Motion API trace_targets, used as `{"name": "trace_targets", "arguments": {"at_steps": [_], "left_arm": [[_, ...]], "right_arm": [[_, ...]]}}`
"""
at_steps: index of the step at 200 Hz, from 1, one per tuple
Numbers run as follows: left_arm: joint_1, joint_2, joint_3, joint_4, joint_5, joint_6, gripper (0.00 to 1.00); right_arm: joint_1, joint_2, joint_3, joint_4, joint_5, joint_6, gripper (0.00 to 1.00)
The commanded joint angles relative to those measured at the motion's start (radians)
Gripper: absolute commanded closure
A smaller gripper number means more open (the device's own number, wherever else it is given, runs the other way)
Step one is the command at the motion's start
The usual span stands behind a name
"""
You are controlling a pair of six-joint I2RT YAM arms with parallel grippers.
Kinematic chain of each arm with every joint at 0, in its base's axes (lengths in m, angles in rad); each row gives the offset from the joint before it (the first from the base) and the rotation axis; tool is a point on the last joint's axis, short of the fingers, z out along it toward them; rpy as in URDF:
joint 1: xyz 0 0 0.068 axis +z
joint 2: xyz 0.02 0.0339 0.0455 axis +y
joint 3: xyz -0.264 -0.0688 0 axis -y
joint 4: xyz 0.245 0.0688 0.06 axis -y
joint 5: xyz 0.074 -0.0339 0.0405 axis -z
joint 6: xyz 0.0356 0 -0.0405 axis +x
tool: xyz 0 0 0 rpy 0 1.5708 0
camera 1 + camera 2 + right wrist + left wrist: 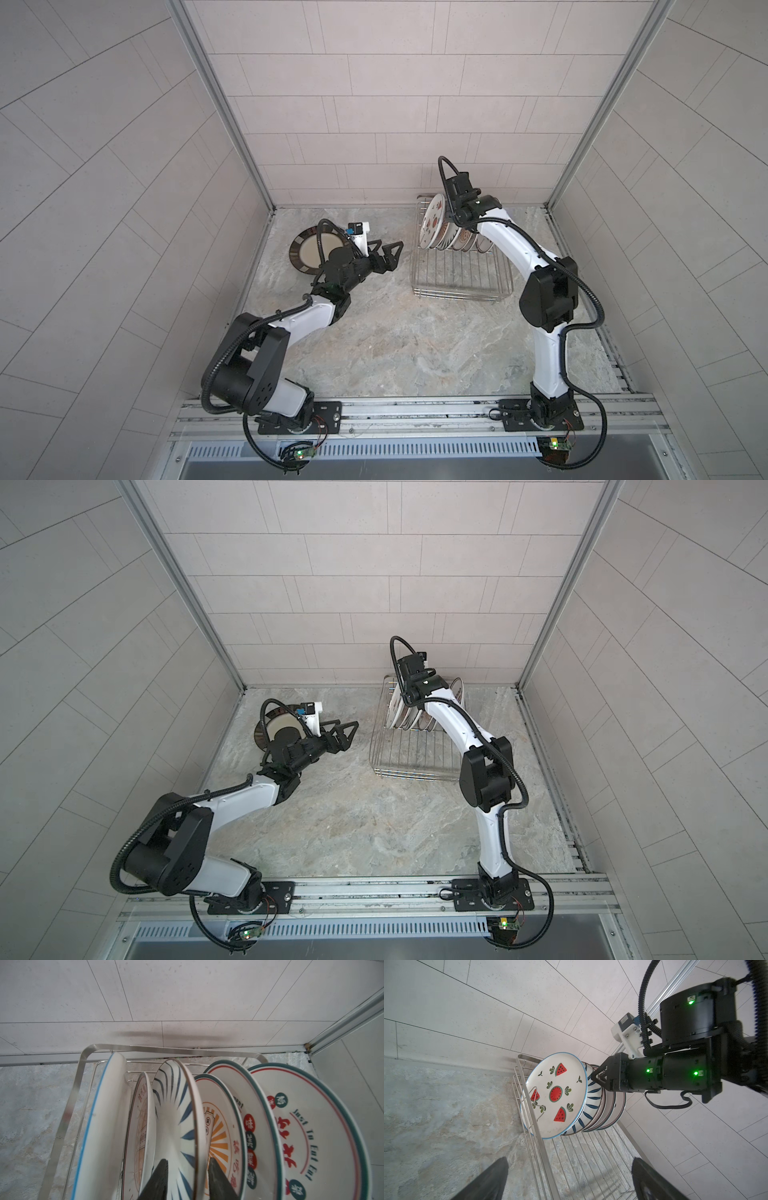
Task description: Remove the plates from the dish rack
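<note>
Marble-look tabletop [395,353] inside grey tiled walls [374,104]; left tool [390,245] spread apart, right tool [187,1160] straddles striped plate [172,1095], grip unclear.

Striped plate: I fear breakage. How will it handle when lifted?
The striped plate looks like glazed ceramic, so probably stiff and brittle. Likely slippery: the right gripper pinches only its glossy rim. It may knock the sunburst plate close beside it leaving the rack.
</note>
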Motion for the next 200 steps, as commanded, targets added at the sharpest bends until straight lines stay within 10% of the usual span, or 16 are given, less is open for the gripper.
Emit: {"name": "trace_targets", "arguments": {"at_steps": [1,200], "left_arm": [[-0.005,0.004,-0.012,0.031,-0.004,0.011,0.02],[-0.005,-0.019,-0.054,0.033,-0.035,0.019,0.02]], "right_arm": [[-0.011,0.034,0.035,-0.033,-0.011,0.020,0.67],[-0.010,0.119,0.017,0.024,0.026,0.144,0.83]]}}
